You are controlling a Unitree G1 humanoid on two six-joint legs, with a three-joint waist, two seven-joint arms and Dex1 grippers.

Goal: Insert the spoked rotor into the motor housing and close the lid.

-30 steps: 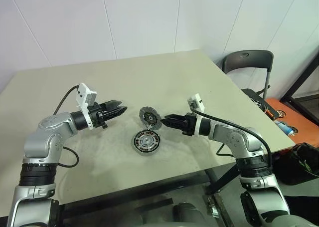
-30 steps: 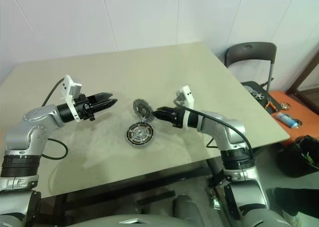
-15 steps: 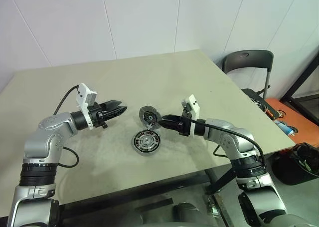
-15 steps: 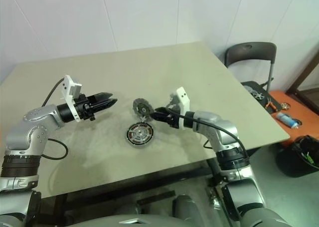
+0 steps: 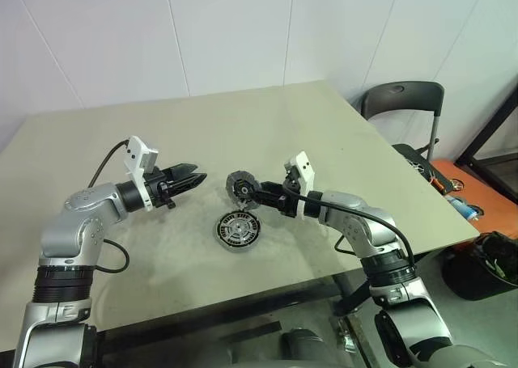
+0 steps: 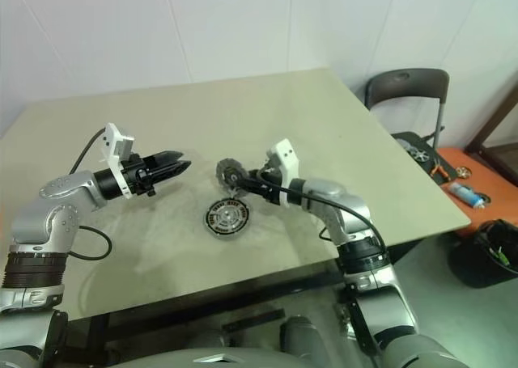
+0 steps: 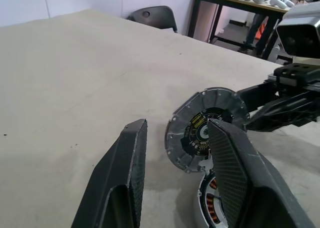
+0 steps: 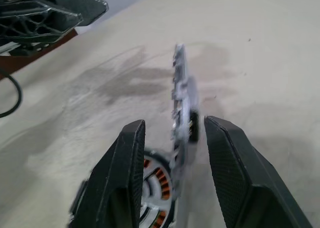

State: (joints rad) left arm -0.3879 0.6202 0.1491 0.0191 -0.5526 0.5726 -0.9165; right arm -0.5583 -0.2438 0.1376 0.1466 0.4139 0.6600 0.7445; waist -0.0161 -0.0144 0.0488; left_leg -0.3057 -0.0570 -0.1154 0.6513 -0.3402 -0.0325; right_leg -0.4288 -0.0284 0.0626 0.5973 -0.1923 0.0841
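The lid [image 5: 239, 187] is a flat round grey metal disc with a small central hub, and it stands on its edge, upright. In the left wrist view its inner face shows a dark ring with small yellow marks, but no writing can be read there. In the right wrist view it is seen edge-on as a thin blurred plate between the two black fingers [image 8: 227, 168] of the right end effector [image 5: 261, 195]. The fingers stand partly open on both sides of the lid; whether they really press it I cannot tell.

Just below the right end effector, on the beige matte worktop [image 5: 243, 125], lies the motor housing [image 5: 237, 229], a round silver disc. Its ring of copper-orange windings is seen in the wrist views, where it is partly cut off and hidden behind the fingers.

The left end effector [image 5: 194, 179] hovers above the worktop on the other side of the lid, near it but apart. Its ribbed black fingers are partly open and hold nothing.

A dark chair [image 5: 402, 103] stands beyond the worktop corner, well apart from the right end effector.
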